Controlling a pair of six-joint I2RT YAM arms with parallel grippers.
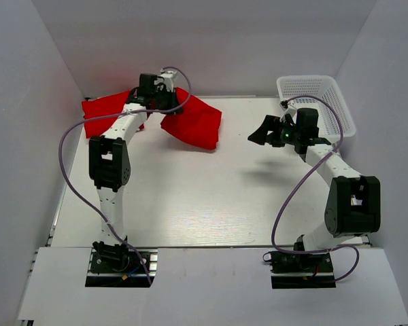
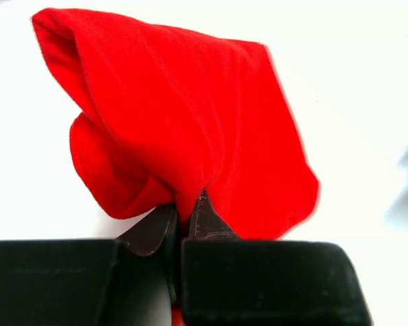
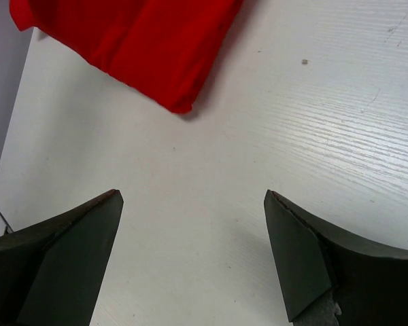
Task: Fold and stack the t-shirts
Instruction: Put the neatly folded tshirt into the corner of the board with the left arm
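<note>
Two arms are showing, and only the left one is engaging the work. One red shirt is lying folded at the far left of the table (image 1: 190,204); another is hanging from the left claw, above the table. The left claw (image 2: 185,227) is sitting above the table, its fingers pressed together and pinching a fold of the red cloth. Moving right, the right claw (image 3: 192,200) is hovering over bare tabletop with fingers spread wide, holding nothing. The cloth is to its left, well apart. A basket (image 1: 326,92) is standing at the far right, just beyond that claw. Judgement: the left arm is the nearer, so the next pull is falling to it, and the right would be needing to reach leftward first.
</note>
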